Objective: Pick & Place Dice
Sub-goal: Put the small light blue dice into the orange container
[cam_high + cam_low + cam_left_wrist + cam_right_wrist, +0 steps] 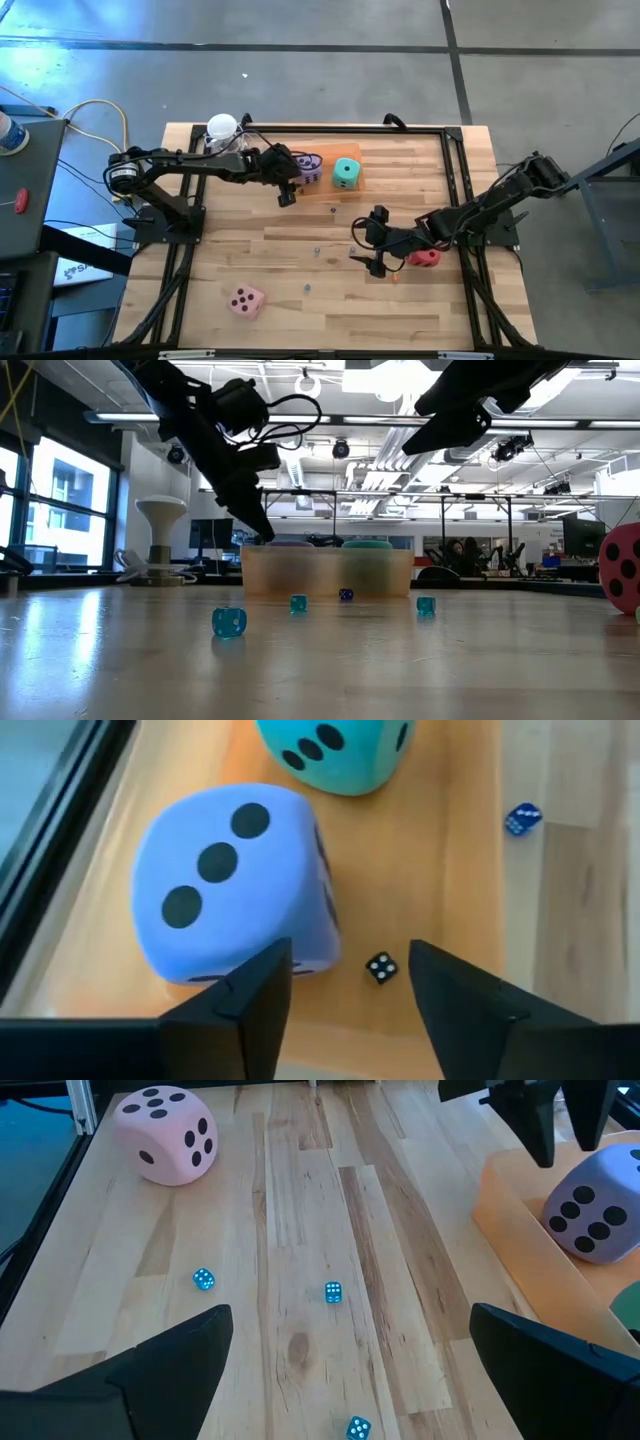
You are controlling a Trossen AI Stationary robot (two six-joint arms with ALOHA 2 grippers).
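Note:
The purple die (230, 880) and the teal die (335, 750) sit side by side on the floor of the shallow orange tray (330, 187) at the table's far middle. My left gripper (345, 990) is open above the tray's near side, just beside the purple die. The pink die (246, 300) rests on the table near the front left. The red die (427, 257) lies on the table beside my right arm. My right gripper (350, 1380) hangs wide open above the table's middle right, with nothing between its fingers. My left gripper slants down from the table's left, and one fingertip (270, 970) stands right at the purple die's lower corner (310, 955). I cannot tell whether it touches. The die rests flat on the tray floor, three pips up.
Several tiny blue dice (333, 1292) lie scattered on the table between the tray and the front edge. A tiny black one (380, 967) lies in the tray between my left fingers. A black frame (455, 160) runs along the table's sides.

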